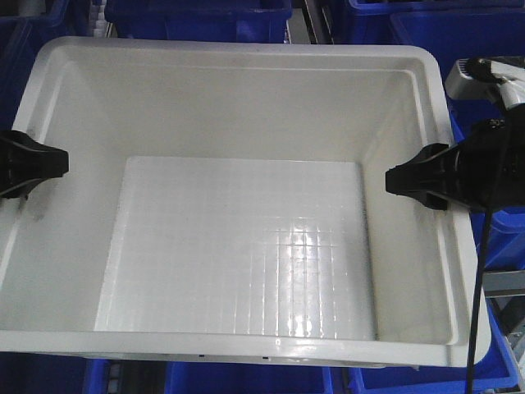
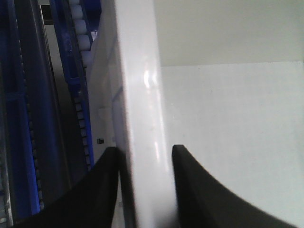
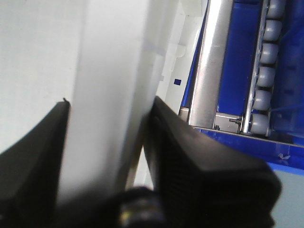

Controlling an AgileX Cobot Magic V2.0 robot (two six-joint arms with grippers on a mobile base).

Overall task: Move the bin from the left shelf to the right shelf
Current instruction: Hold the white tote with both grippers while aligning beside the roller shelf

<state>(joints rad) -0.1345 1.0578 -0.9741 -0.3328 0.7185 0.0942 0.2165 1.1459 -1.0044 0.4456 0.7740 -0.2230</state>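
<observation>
The left gripper is clenched over the left wall of the large white rectangular plastic bin, with one black finger inside the rim and one outside. The right gripper grasps the bin's right wall the same way. Both holds are narrow pinches on smooth, glossy plastic, so slip looks like the main risk. If one arm leads or rises ahead of the other, the bin could twist, tip or slide out of a pinch. Just outside the bin's right wall run a silver metal rail and a row of small white rollers, and a sideways drift could catch the rim there. The bin hangs between the two grippers, and whether its base rests on anything cannot be told. It holds nothing; its gridded floor is bare. Dark blue plastic bins surround it, their contents hidden.
</observation>
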